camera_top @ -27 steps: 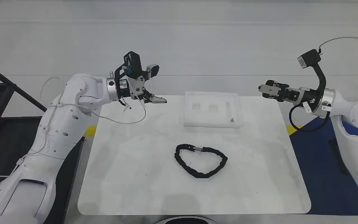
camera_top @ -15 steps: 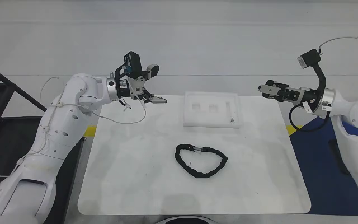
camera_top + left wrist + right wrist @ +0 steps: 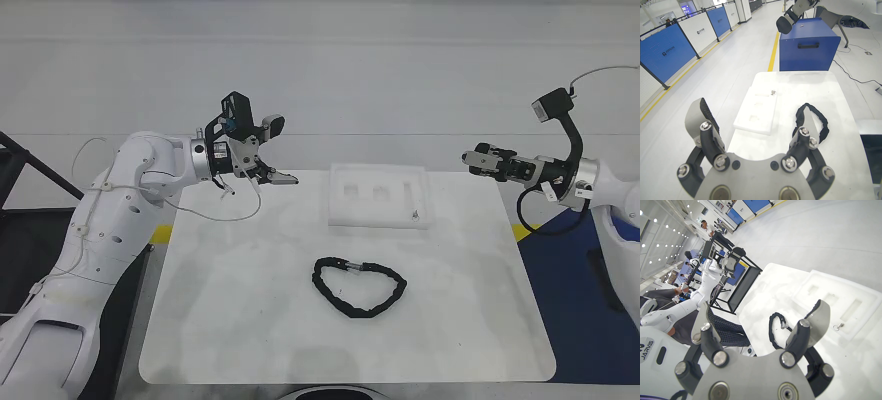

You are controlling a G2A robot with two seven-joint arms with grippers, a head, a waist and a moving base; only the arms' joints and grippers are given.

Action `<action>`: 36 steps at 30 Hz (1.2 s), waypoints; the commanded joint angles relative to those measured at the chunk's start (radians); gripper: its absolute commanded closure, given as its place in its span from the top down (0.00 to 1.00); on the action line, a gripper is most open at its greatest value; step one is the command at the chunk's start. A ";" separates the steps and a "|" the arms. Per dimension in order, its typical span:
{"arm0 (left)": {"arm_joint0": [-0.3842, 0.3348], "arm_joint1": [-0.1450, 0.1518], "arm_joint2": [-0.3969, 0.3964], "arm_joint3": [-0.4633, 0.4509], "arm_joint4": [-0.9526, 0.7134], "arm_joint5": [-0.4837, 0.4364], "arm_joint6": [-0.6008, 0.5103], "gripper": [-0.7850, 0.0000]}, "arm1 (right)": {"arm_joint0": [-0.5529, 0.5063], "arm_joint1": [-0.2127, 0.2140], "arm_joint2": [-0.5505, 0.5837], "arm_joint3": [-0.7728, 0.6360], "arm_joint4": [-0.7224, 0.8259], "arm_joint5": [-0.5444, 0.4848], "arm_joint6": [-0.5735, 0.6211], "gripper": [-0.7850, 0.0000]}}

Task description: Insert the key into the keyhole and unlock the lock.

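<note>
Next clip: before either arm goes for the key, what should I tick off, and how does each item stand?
1. Left gripper open and empty: ok.
2. Right gripper open and empty: ok.
3. Key lying free in the foam tray: ok.
4. Chain lock flat on the table, apart from the tray: ok.
5. Metal end of the lock turned so a key can enter: cannot tell.
</note>
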 commanded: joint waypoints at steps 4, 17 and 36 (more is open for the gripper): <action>0.000 0.000 0.000 0.000 0.000 0.000 0.000 1.00 | -0.012 -0.001 -0.009 -0.009 -0.011 0.006 -0.013 1.00; 0.000 0.000 0.000 0.000 0.000 0.000 0.000 1.00 | 0.088 -0.047 -0.255 0.105 -0.421 0.008 -0.243 1.00; 0.000 0.000 0.000 0.000 0.000 0.000 0.000 1.00 | 0.304 -0.200 -0.630 0.554 -0.600 0.124 -0.308 1.00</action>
